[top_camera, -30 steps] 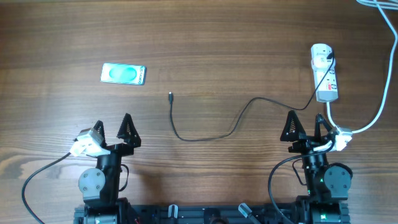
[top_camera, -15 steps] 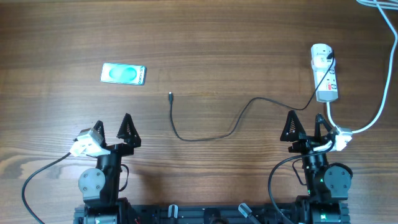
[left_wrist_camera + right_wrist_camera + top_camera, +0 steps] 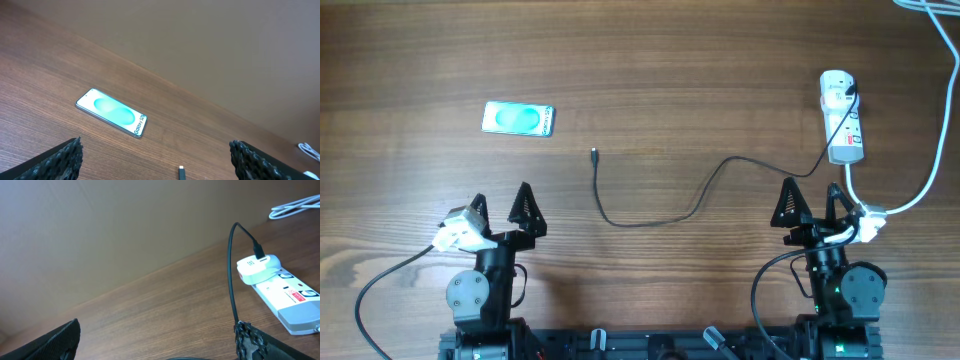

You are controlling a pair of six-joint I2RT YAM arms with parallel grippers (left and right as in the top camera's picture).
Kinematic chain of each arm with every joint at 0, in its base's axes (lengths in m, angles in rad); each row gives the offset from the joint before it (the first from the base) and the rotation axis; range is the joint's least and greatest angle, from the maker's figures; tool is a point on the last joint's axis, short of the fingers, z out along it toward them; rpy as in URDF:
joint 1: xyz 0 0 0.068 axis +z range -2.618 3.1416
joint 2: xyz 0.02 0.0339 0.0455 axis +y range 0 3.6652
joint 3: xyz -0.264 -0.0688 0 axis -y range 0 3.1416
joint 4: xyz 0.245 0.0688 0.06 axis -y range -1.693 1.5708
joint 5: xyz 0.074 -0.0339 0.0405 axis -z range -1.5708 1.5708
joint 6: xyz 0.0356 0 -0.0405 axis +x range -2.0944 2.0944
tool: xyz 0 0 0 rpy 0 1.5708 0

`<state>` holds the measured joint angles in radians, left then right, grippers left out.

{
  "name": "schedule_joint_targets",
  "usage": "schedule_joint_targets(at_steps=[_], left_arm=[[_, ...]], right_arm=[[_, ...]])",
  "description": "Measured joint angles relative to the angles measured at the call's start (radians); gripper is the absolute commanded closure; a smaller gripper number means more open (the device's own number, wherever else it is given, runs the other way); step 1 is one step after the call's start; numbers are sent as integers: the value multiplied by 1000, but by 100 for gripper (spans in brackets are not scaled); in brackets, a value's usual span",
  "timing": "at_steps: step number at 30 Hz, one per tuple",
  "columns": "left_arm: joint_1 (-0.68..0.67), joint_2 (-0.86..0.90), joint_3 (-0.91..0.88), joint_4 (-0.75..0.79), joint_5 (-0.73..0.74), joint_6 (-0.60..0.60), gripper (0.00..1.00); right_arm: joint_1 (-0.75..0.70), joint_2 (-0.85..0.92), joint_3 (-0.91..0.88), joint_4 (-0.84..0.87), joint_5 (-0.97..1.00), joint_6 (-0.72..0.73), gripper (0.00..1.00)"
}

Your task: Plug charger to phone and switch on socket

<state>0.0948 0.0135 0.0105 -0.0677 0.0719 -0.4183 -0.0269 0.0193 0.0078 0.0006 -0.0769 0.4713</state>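
Note:
The phone (image 3: pixel 518 119) lies flat at the left with its teal screen up; it also shows in the left wrist view (image 3: pixel 112 112). The black charger cable (image 3: pixel 660 212) curves across the table's middle, its connector tip (image 3: pixel 594 154) free on the wood and seen in the left wrist view (image 3: pixel 182 173). Its plug sits in a white adapter on the socket (image 3: pixel 843 118), a white power strip at the far right, also in the right wrist view (image 3: pixel 285 292). My left gripper (image 3: pixel 501 206) is open and empty below the phone. My right gripper (image 3: pixel 810 201) is open and empty below the socket.
A thick white cord (image 3: pixel 930 170) runs from the socket's near end and loops up the right table edge. The arm bases stand at the front edge. A wall rises behind the far table edge in both wrist views.

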Motion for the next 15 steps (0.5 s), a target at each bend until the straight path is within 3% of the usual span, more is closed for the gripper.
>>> schedule_joint_targets(at_steps=[15], left_arm=[[0, 0, -1, 18, 8, -3, 0]], right_arm=[[0, 0, 0, 0, 0, 0, 0]])
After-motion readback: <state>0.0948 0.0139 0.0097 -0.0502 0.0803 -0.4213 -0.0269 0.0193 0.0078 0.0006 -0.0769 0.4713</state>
